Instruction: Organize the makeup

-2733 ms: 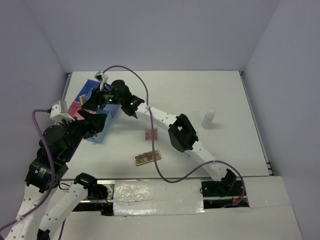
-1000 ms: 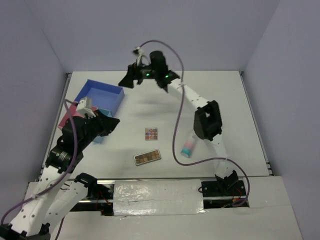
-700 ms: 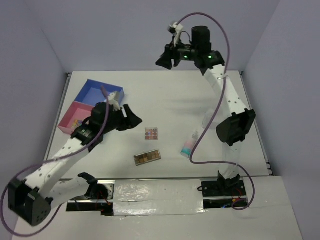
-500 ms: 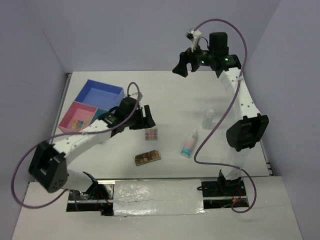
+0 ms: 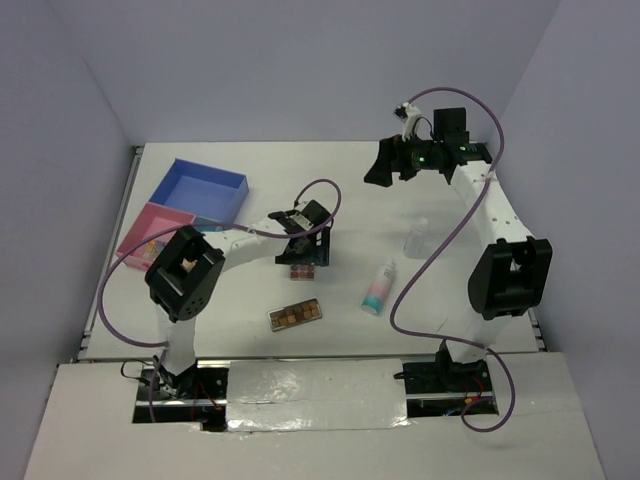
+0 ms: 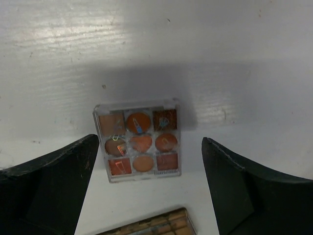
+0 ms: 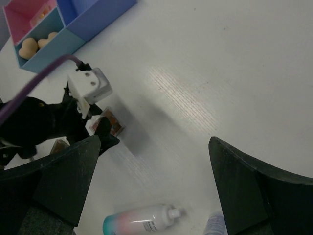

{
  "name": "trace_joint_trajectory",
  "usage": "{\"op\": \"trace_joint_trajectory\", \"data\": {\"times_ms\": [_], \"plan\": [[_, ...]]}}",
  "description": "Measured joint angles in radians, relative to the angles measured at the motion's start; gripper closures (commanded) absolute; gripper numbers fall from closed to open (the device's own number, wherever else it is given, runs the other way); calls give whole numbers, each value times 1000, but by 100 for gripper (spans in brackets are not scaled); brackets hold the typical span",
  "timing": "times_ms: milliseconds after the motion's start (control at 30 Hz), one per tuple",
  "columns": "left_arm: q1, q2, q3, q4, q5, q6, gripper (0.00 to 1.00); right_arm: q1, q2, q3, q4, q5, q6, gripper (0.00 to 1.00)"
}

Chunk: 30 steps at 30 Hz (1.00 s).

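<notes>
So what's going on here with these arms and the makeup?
Two robot arms are sorting makeup. The left tool is open, straddling a small square eyeshadow palette on the white table, not yet gripping it. The right tool hangs open and empty above. A long brown palette, a white-pink-teal tube and a small white bottle sit outside the blue, pink and teal tray.

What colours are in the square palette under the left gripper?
Square palette: orange, peach and reddish-brown pans, clear case. Best seen from the left wrist.
</notes>
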Motion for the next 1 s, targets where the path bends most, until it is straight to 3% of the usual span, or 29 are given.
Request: {"op": "trace_joint_trajectory", "data": {"times_ms": [300,500,633,700,733,767,800,833,1000], "plan": [[-2,77,61,-47,-64,-10,1,0,-45,-14,78,-24,61,0],[-3,77,61,-47,-75,-19,9,0,-45,-49,84,-24,76,0],[-3,77,54,-30,-75,-20,38,0,-45,-50,86,-26,84,0],[-4,69,42,-19,-74,-12,73,0,-45,-50,85,-26,86,0],[-6,65,34,-10,-76,-12,73,0,-45,-50,85,-28,87,0],[-6,62,29,-5,-78,-11,80,0,-45,-51,85,-35,86,0],[-6,58,23,-1,-79,-7,96,0,-45,-51,85,-41,86,1],[-6,53,17,0,-78,0,100,0,-45,-53,85,-48,85,0],[-3,8,-12,-38,-90,34,100,11,-45,-65,64,-101,30,0]]}}
